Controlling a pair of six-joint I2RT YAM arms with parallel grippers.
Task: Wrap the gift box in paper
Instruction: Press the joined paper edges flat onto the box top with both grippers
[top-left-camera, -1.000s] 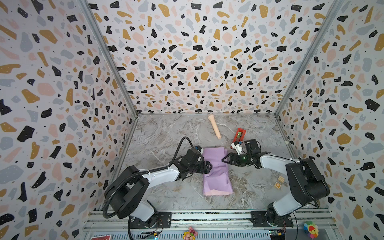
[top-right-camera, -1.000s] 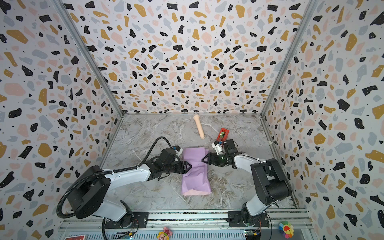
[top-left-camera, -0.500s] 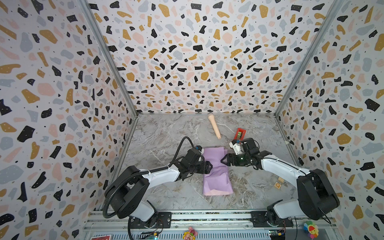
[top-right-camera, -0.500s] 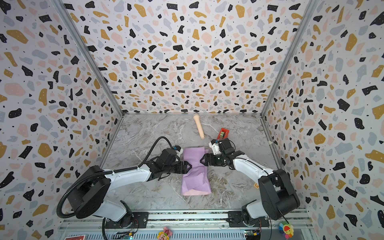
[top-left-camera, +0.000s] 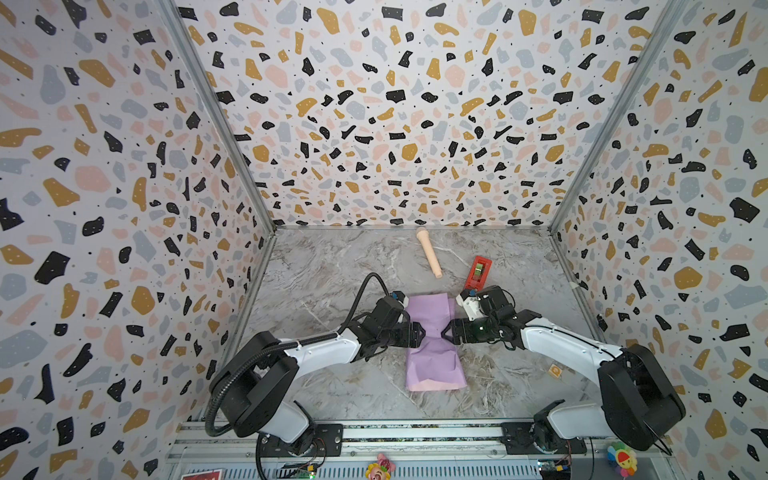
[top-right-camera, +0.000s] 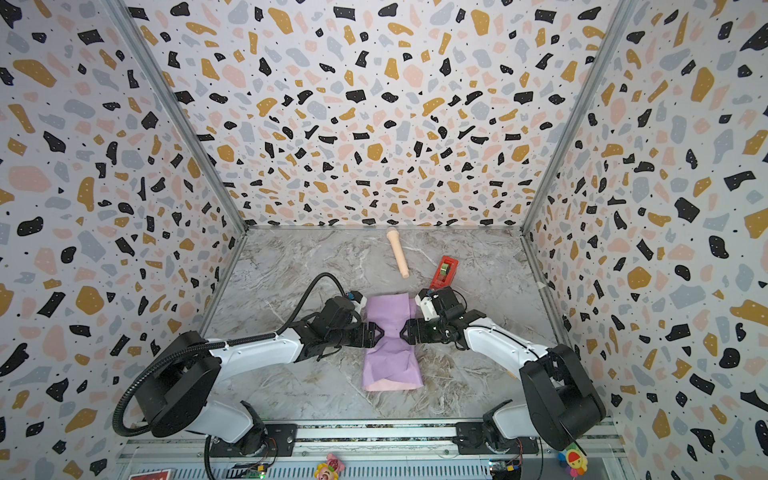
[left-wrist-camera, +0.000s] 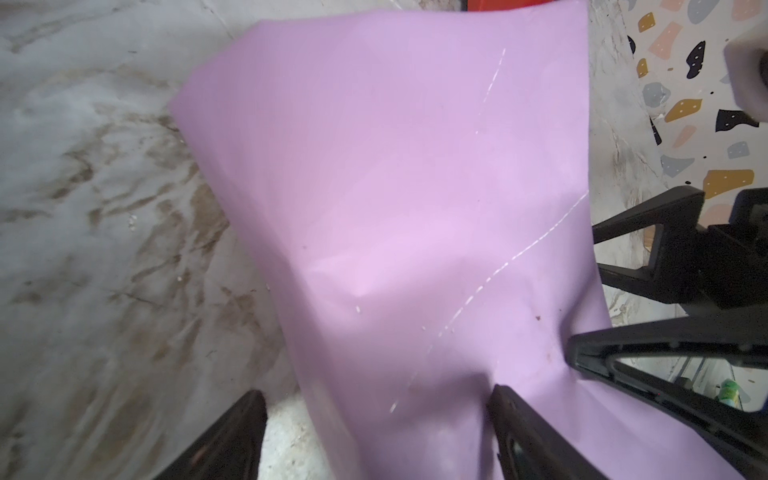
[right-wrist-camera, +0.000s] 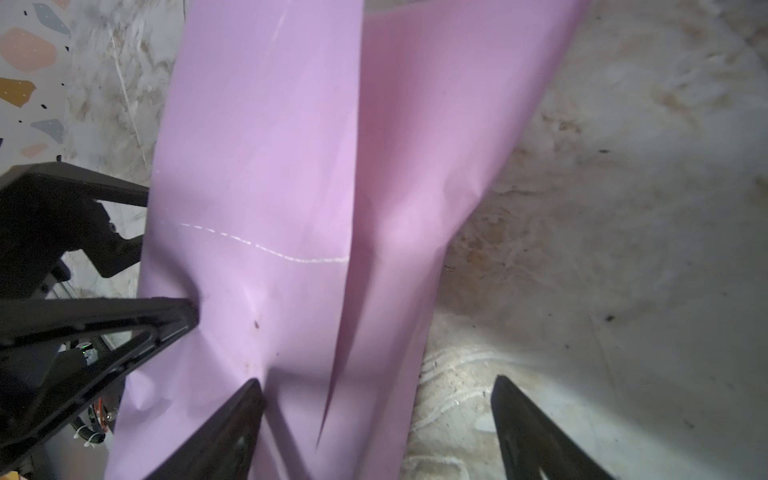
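Note:
The paper lies lilac side out as a folded bundle on the marble floor, with a pale pink strip at its near end; it shows in both top views. The gift box is hidden, nothing dark shows through. My left gripper stands open at the bundle's left edge. One of its fingertips rests on the paper, the other over bare floor. My right gripper faces it from the right, also open. One of its fingertips presses the paper, which is pinched narrow between the two grippers.
A beige toy microphone lies towards the back wall. A red tape dispenser stands just behind the right wrist. A small wooden tile lies by the right arm. Patterned walls close in three sides.
My right gripper has moved slightly nearer, along the paper's right edge. The left gripper has held its place.

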